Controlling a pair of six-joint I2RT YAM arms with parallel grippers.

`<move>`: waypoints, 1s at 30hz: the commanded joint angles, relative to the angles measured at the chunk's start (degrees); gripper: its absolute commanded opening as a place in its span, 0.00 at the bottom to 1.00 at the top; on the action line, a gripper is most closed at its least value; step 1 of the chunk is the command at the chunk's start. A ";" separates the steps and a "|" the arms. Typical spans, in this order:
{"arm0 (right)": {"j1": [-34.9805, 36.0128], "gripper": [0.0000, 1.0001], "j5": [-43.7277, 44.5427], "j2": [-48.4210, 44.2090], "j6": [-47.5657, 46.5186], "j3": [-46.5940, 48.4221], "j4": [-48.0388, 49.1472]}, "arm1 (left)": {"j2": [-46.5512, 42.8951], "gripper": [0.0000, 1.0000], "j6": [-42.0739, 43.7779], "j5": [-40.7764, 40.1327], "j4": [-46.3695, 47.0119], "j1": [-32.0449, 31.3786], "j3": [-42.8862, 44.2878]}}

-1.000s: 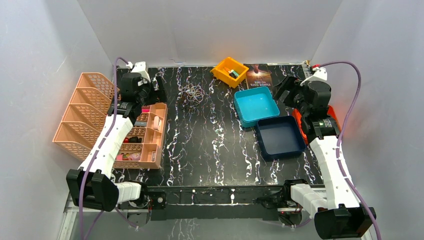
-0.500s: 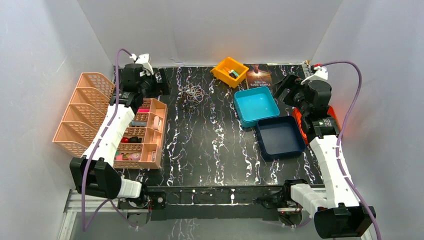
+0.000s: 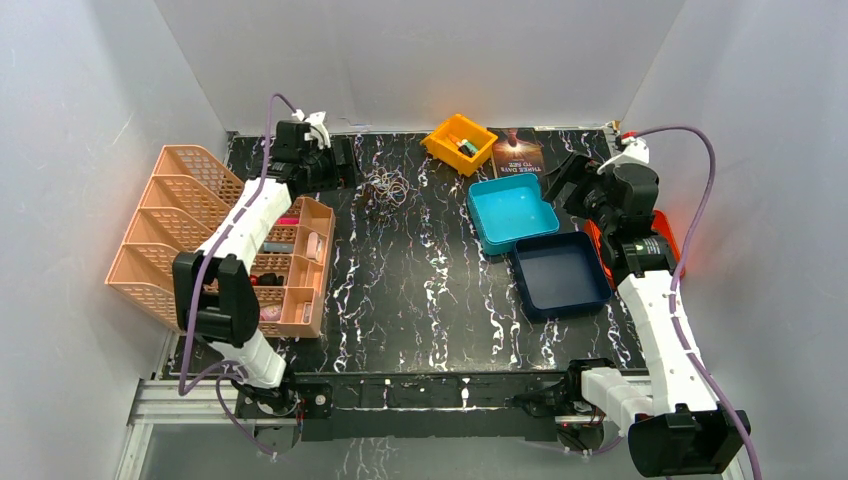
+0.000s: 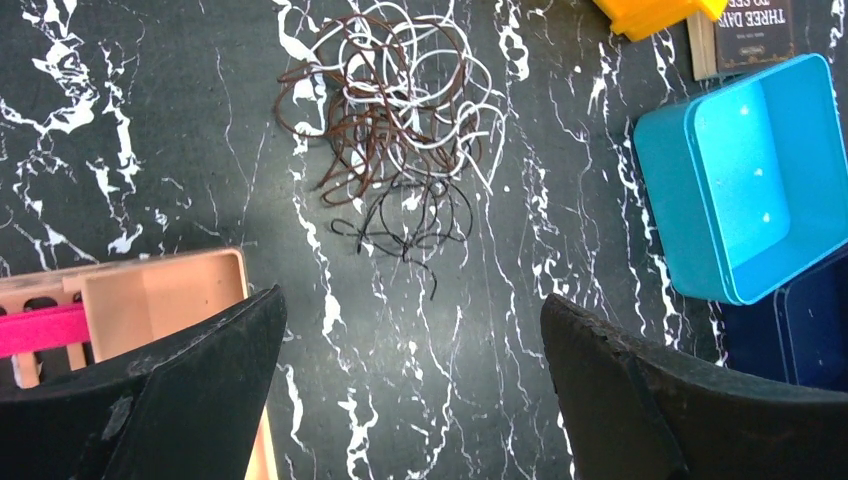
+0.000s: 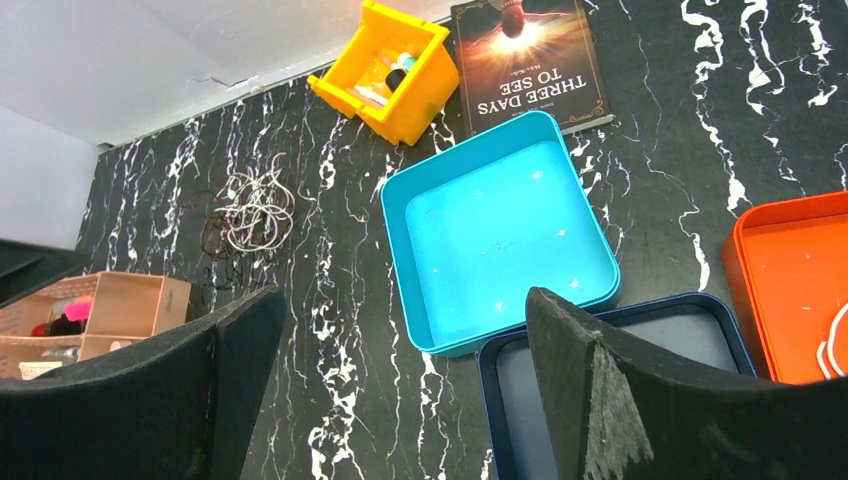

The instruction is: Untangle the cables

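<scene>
Okay, one clump of cables [image 4: 395, 120], white, brown and black loops tangled, lies flat on the marbled table [image 3: 420, 290] toward the far side. Around it are one yellow bin [image 3: 459, 143], one book [image 3: 518, 152], three trays (light-blue tray [image 3: 512, 212], navy tray [image 3: 560, 272], orange tray [image 5: 790, 270]), one peach organizer [image 3: 300, 300] and one peach rack [image 3: 165, 215]. Left gripper [image 4: 410, 310] is spread wide and empty, clump just ahead of its fingers [image 4: 200, 370], not touching, nothing between; right gripper [image 5: 405, 300] likewise wide and empty, well apart from the clump, light-blue tray between.

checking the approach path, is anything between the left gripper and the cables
Nothing: in the left wrist view, only bare marbled table lies between the open left gripper and the cables.
</scene>
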 commanded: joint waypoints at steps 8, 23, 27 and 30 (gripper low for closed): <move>-0.33 0.98 -5.94 0.17 -1.17 -1.68 0.35 | 13.42 0.98 -4.40 0.59 1.76 2.66 14.78; -0.26 0.98 -10.54 1.74 -1.65 -4.16 -1.25 | 32.86 0.98 8.43 -16.85 -14.07 -9.95 36.66; -0.27 0.98 -10.71 1.85 -2.02 -4.37 -1.35 | 35.09 0.98 8.76 -15.82 -14.42 -10.49 37.21; -0.29 0.98 -11.13 1.94 -2.11 -4.57 -1.34 | 36.57 0.98 9.17 -15.10 -14.41 -10.65 37.64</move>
